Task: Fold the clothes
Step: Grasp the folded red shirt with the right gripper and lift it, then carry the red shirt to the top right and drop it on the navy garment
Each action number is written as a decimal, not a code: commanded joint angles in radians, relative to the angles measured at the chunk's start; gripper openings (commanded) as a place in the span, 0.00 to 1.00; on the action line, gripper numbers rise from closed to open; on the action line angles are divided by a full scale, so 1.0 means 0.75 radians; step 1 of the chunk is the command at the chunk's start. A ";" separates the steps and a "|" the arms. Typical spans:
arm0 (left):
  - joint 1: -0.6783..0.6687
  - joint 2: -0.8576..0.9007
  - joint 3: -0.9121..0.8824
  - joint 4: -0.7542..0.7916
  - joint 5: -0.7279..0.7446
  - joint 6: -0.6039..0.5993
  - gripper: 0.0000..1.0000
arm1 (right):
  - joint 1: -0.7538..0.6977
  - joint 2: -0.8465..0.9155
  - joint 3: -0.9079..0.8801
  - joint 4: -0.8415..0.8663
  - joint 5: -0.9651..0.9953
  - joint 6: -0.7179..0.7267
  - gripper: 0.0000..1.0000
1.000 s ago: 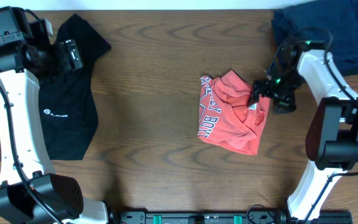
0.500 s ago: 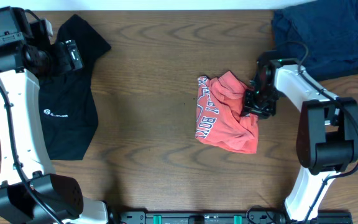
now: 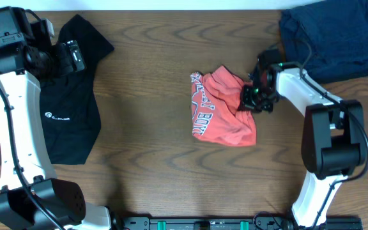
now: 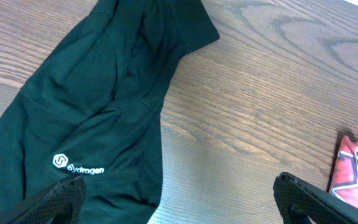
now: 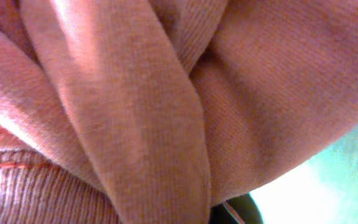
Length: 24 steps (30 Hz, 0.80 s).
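Observation:
A crumpled red shirt [image 3: 219,108] with white lettering lies in the middle of the table. My right gripper [image 3: 249,99] is shut on its right edge, and red fabric [image 5: 135,112] fills most of the right wrist view, hiding the fingers. A black shirt [image 3: 66,102] with a small white logo lies spread at the left. My left gripper [image 3: 75,56] hangs open above its upper part; in the left wrist view the black shirt [image 4: 86,118] lies below the wide-apart fingertips [image 4: 64,199].
A dark blue garment [image 3: 331,35] lies bunched at the table's back right corner. Bare wooden tabletop [image 3: 145,128] separates the black shirt from the red one. The red shirt [image 4: 356,168] shows at the right edge of the left wrist view.
My right gripper has shut on the red shirt's right edge and dragged it left and slightly toward the back. The left arm has not moved.

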 commanded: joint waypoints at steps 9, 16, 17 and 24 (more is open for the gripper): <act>0.007 0.004 -0.008 0.003 -0.012 0.012 0.98 | -0.033 0.030 0.569 0.009 0.025 0.017 0.01; 0.007 0.004 -0.008 0.003 -0.012 0.012 0.98 | -0.093 0.030 0.792 0.109 0.028 0.136 0.01; 0.007 0.004 -0.008 0.003 -0.012 0.011 0.98 | -0.105 0.030 0.817 0.122 0.028 0.141 0.01; 0.007 0.004 -0.008 0.004 -0.012 0.012 0.98 | -0.249 0.030 0.928 0.247 -0.002 0.217 0.01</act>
